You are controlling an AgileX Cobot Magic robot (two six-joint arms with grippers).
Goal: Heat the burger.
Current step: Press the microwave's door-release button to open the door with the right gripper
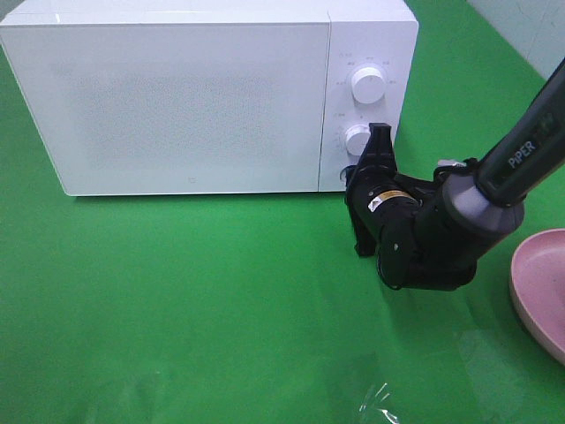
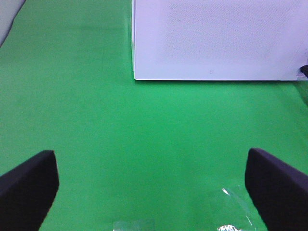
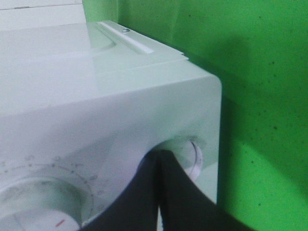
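Observation:
The burger is out of view. A white microwave (image 1: pixel 194 97) stands at the back of the green cloth with its door closed. My right gripper (image 1: pixel 351 181) is shut, rolled on its side, with its tips against the round button (image 3: pixel 195 159) at the bottom of the control panel; the right wrist view shows the closed fingertips (image 3: pixel 168 178) touching that button. My left gripper (image 2: pixel 154 192) is open over bare green cloth in front of the microwave (image 2: pixel 216 38), holding nothing. It does not show in the exterior view.
Two white dials (image 1: pixel 367 84) (image 1: pixel 357 139) sit above the button on the panel. A pink plate (image 1: pixel 543 283) lies at the right edge, partly cut off. A shiny clear patch (image 1: pixel 380 397) lies on the cloth near the front.

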